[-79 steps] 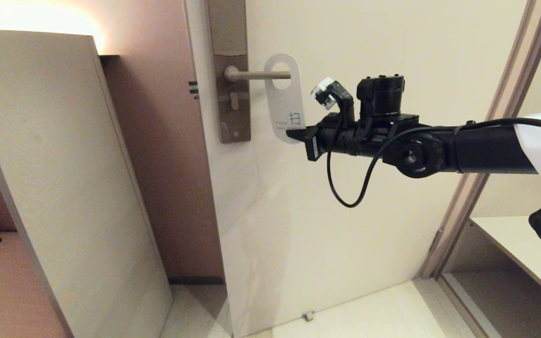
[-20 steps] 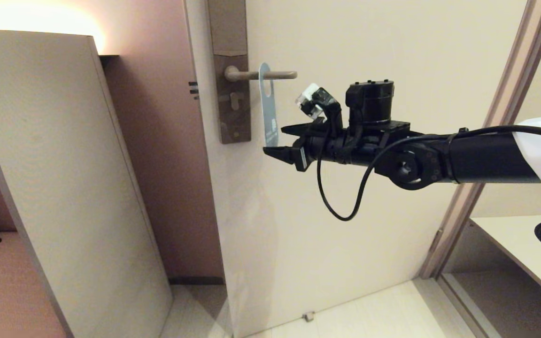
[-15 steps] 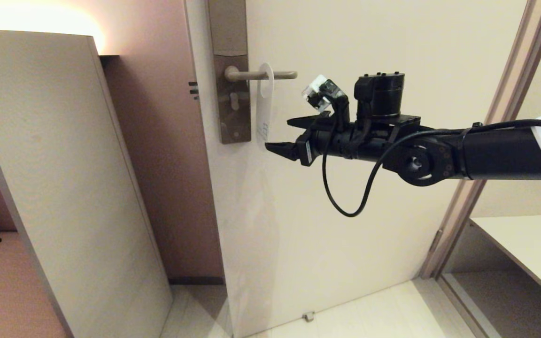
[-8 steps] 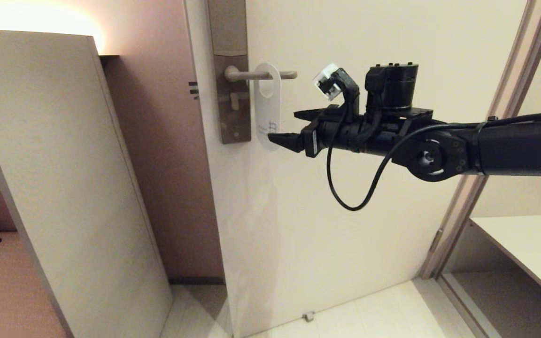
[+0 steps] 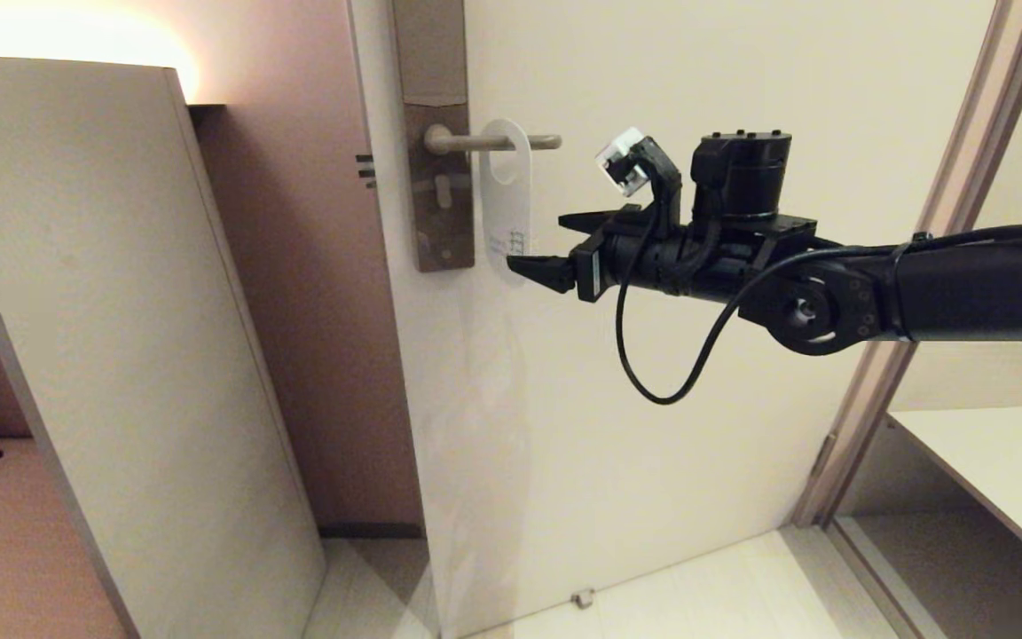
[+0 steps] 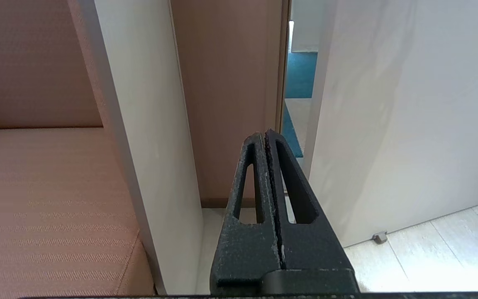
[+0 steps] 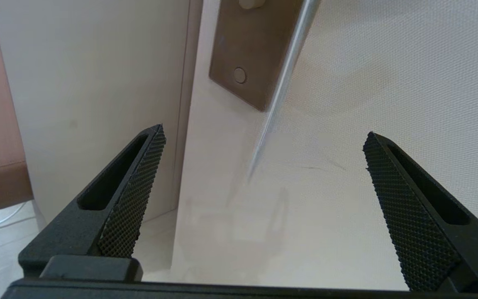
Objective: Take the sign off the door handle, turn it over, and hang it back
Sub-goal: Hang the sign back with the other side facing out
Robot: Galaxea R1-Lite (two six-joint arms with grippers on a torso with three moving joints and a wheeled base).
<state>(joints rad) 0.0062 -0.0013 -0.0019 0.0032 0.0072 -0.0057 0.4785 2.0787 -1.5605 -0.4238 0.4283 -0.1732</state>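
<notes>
The sign point(image 5: 505, 200) hangs by its oval hole on the door handle point(image 5: 462, 141), near the grey-brown plate point(image 5: 440, 204). Its white face with small print is toward me. My right gripper point(image 5: 548, 244) is open and empty, level with the sign's lower end; its nearer fingertip overlaps that corner in the head view. In the right wrist view the sign point(image 7: 282, 83) shows edge-on as a thin line ahead of the open gripper point(image 7: 264, 132), beside the plate point(image 7: 251, 54). My left gripper point(image 6: 264, 135) is shut and empty, low down, out of the head view.
A tall beige panel point(image 5: 121, 355) leans left of the door. The door frame point(image 5: 919, 266) and a low shelf point(image 5: 990, 470) stand at the right. A small door stop point(image 5: 582, 599) sits on the floor.
My right gripper held the sign's lower end at the handle's tip, then let go and opened. The sign now sits further along the handle and has swung from edge-on to white face out.
</notes>
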